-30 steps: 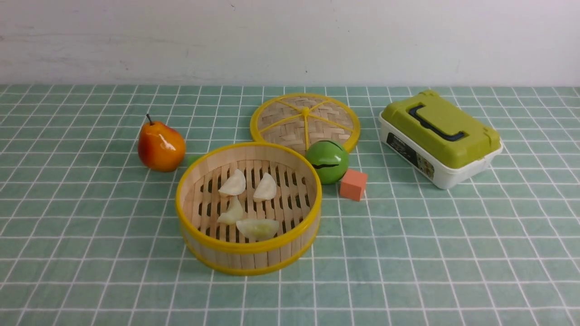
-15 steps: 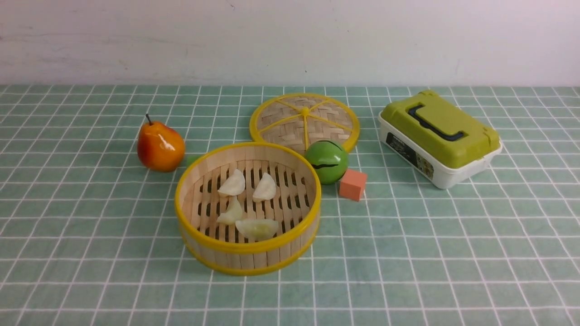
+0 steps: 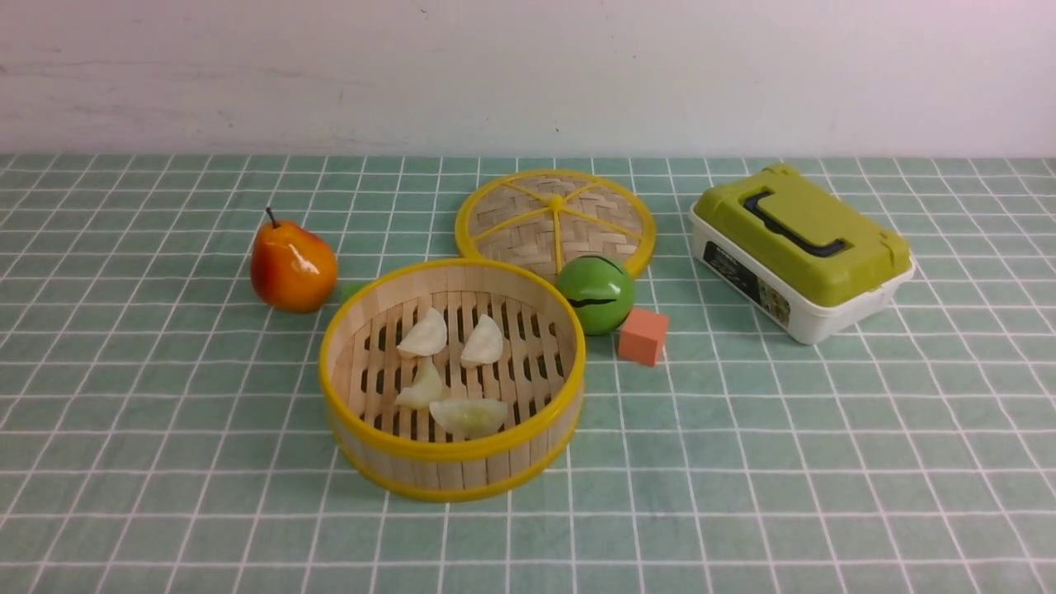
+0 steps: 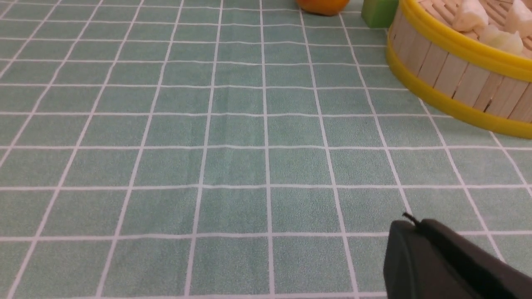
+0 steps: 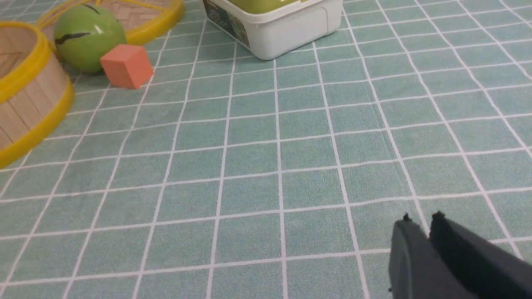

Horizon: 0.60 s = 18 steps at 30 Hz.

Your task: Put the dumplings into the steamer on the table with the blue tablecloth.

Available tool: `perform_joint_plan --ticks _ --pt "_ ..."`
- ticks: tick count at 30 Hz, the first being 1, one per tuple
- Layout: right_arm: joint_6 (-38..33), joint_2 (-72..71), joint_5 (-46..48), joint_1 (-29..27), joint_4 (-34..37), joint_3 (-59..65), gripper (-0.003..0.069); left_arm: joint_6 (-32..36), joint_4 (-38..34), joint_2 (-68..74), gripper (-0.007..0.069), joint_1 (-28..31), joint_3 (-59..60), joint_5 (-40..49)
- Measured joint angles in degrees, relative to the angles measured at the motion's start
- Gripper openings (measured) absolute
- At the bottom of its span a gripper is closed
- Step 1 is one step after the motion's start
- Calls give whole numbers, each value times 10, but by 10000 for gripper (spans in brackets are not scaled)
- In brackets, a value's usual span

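Item: four small crescent dumplings, whitish to pale translucent green (image 3: 469, 417), lying inside the round bamboo steamer with yellow rims and slatted bottom (image 3: 452, 450), on the table under its teal-green cloth with a white grid (image 3: 742, 495). Two lie on the far side of the group, two on the near side; the nearest has its long axis running roughly left to right.

Item: left gripper, dark, tapering fingers (image 4: 409, 226); pressed together, nothing seen between the tips. The steamer lies ahead of it and toward the robot's right.

Item: right gripper, dark, tapering fingers (image 5: 422, 224); a narrow gap parts the tips, with nothing seen in it. The steamer lies ahead of it and toward the robot's left.

Governing relation: the steamer sits left of the middle of the front view, so the left arm is probably the nearer, though neither arm shows there and this is a fair guess only.

Condition: all four dumplings being inside the rim, the placing looks complete. The coming move, if any, seems to call for both grippers to stay well apart from the steamer; a needless reach across its rim could nudge it.
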Motion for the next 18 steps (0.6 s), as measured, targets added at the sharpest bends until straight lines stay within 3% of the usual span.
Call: perform_joint_plan --ticks 18 --pt "0 0 0 0 0 0 94 0 0 0 -14 0 0 0"
